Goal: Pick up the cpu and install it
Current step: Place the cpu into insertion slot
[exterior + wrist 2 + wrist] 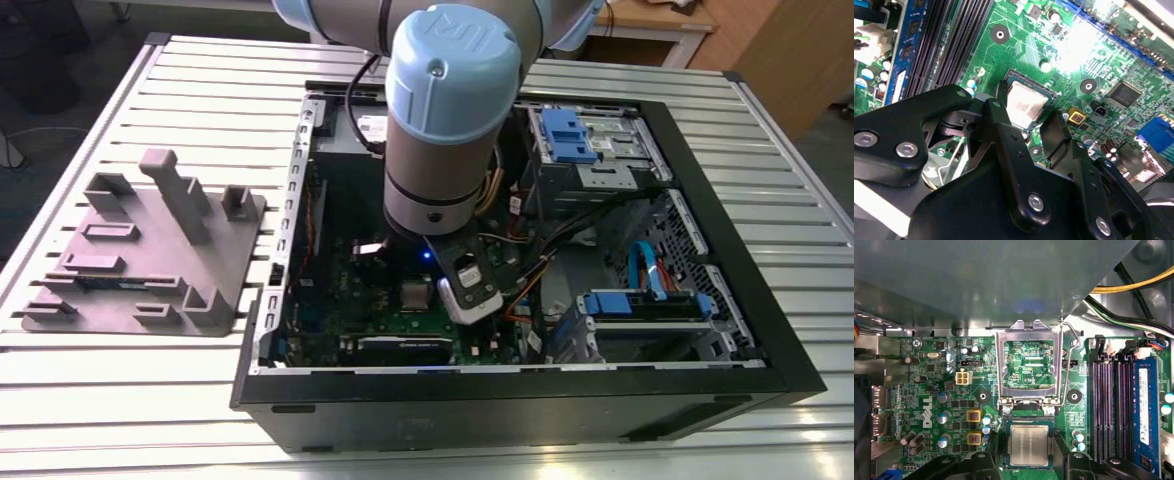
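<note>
Hanging low inside the open computer case (534,405) with the gripper (1029,116), holding its two black fingers (1004,132) spread apart and pinching nothing. Flanking the cpu (1029,445) with one finger on each side, and leaving a narrow gap on both sides in both wrist views. Seeing that small square chip lying flat in the socket (1029,419), silver-grey top facing up and thin green edge just showing.

Moving outward in the first wrist view: finding the metal load plate (1026,327) lying open just beyond the socket, framing bare green board in its window, with the thin wire lever (1068,365) raised alongside it. Passing on to the green motherboard (934,390) spreading around all of this, and to the dark memory slots (1109,405) running beside the socket.

Pulling back to the exterior view: watching the grey and pale blue arm (447,120) reaching straight down into the case from above. Ending with the slatted metal table (200,90) carrying the case, and the grey plastic tray (147,260) sitting just beside the case on the exterior view's left.
</note>
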Robot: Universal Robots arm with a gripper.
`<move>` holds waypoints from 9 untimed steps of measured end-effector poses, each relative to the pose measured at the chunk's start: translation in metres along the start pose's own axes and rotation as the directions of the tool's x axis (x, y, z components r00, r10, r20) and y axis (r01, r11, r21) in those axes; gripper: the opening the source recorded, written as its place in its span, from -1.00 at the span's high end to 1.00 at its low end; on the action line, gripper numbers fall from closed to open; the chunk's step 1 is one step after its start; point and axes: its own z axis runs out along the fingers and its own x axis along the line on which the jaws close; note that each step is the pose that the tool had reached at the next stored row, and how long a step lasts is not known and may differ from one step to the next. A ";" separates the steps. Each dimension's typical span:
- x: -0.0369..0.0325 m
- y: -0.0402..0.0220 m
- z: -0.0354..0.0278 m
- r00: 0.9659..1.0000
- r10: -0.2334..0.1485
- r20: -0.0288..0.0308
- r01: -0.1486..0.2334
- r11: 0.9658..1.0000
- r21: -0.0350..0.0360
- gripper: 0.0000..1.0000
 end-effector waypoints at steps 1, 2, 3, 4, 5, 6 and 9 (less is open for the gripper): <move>0.0000 0.0000 0.0000 1.000 0.000 0.000 0.000 1.000 0.000 -0.06; 0.0001 0.0000 0.0000 1.000 0.000 0.000 0.000 1.000 0.000 -0.06; 0.0001 0.0000 0.0000 1.000 0.000 0.000 0.000 1.000 0.000 -0.06; 0.0001 0.0000 0.0000 1.000 0.000 0.000 0.000 1.000 0.000 -0.06; 0.0001 0.0000 0.0000 1.000 0.000 0.000 0.000 1.000 0.000 -0.06; 0.0001 0.0000 0.0000 1.000 0.000 0.000 0.000 1.000 0.000 -0.06; 0.0001 0.0000 -0.0016 1.000 0.000 0.000 0.000 1.000 0.000 -0.06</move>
